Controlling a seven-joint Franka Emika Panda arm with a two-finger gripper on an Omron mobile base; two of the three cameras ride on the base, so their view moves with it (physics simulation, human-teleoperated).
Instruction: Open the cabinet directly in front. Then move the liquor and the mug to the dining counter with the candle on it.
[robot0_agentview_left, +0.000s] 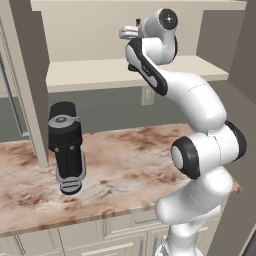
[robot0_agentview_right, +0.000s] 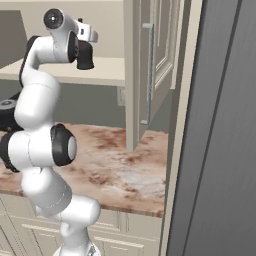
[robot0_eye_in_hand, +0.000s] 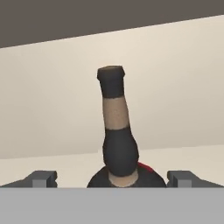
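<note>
The two dark fingertips of the gripper (robot0_eye_in_hand: 112, 178) sit spread wide at bottom of frame, empty, flanking the slim dark tan-banded liquor bottle (robot0_eye_in_hand: 117, 131) dead centre on the beige cabinet shelf (robot0_eye_in_hand: 52, 162), so an off-centre squeeze could probably topple it.

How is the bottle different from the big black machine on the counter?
The liquor bottle is slim with a thin neck and a tan band; the black appliance is stout with a grey round top. The bottle stands on the cabinet shelf, the appliance on the counter. Both are dark and upright.

The arm reaches high and forward, its end effector (robot0_eye_in_hand: 112, 178) level with fingers spread wide.
</note>
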